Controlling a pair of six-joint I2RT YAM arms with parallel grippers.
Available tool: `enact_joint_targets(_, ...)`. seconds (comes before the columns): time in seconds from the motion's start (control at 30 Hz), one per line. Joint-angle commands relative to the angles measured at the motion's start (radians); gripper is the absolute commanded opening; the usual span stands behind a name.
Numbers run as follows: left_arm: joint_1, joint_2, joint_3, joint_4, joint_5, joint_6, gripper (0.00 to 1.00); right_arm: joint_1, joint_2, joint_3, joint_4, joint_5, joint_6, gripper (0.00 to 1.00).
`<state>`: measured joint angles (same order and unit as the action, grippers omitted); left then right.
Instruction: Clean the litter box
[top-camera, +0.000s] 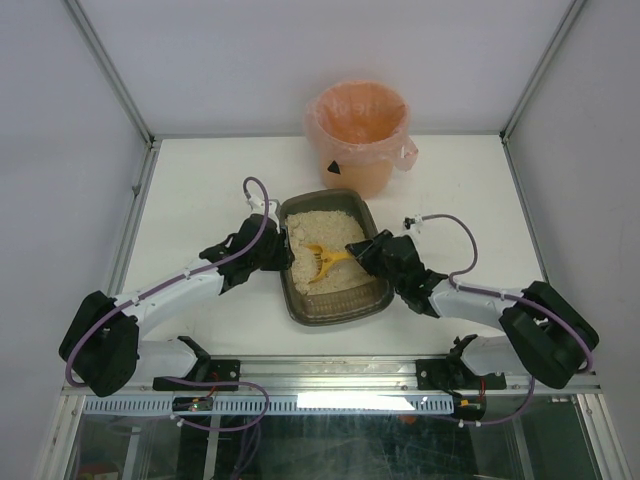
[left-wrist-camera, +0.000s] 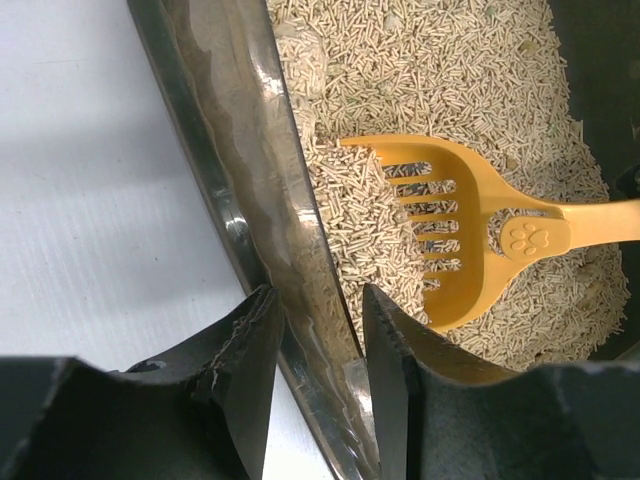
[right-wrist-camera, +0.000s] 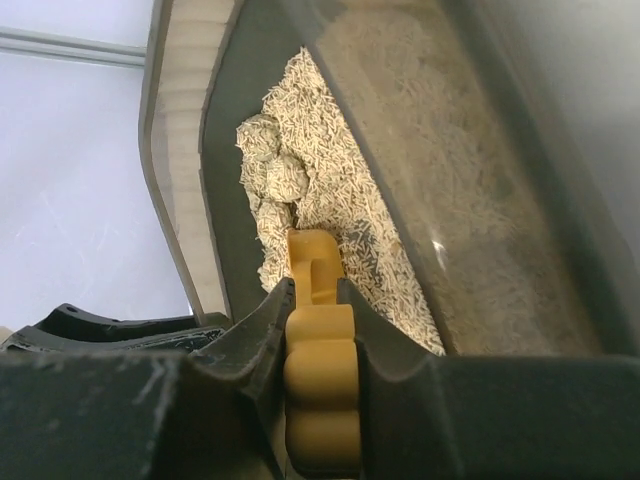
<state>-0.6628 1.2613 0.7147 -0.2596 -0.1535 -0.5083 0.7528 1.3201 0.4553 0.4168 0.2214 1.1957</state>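
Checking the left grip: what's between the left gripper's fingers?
The rim of the litter box, which the left gripper straddles; shown in the left wrist view.

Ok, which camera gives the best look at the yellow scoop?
The left wrist view: the scoop is large and sharp there, with its slotted head and paw print clear. The top view shows it small inside the litter box. The right wrist view shows only its handle, clamped in the right hand.
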Motion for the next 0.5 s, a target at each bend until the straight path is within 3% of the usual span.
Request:
enact_joint_targets(0.0, -0.023, -0.012, 0.047, 0.037, -0.003, 0.005, 0.41, 0.036, -0.044, -0.065, -0.033, -0.076, 0.074, 0.0)
enact_joint_targets(0.3, -0.012, -0.053, 0.101, -0.002, -0.057, 0.022, 0.6, 0.002, -0.211, -0.129, -0.038, -0.044, 0.107, 0.0)
enact_joint_targets(0.47, 0.003, -0.093, 0.114, -0.015, -0.08, 0.027, 0.65, -0.035, -0.261, -0.173, 0.029, -0.04, 0.093, 0.0)
